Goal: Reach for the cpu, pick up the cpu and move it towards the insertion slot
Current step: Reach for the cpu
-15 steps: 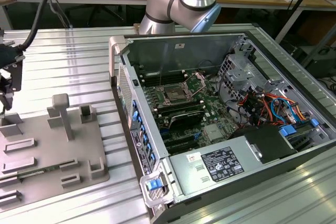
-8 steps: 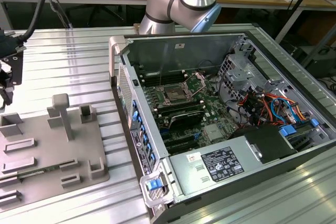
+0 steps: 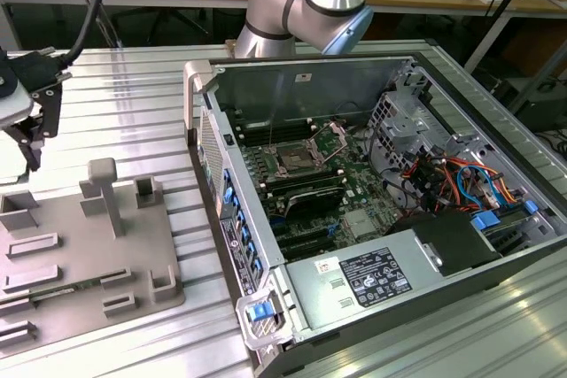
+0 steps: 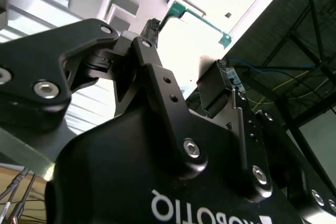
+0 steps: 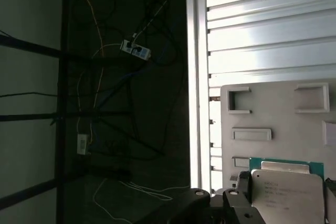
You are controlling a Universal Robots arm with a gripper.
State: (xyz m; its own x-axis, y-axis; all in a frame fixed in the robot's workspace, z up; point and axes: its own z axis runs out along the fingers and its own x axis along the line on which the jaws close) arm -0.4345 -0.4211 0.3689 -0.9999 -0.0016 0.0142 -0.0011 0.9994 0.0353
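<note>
Now | tool closed onto the cpu, gripping its edges | held above the grey tray

Tray at exterior view's left, computer case at its right, both on slatted table. Insertion slot inside case. Gripper over tray's left end; cpu held in gripper.

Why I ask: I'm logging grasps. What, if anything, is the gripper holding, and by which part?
The cpu, by its edges. The gripper is closed on the cpu over the grey tray.
</note>
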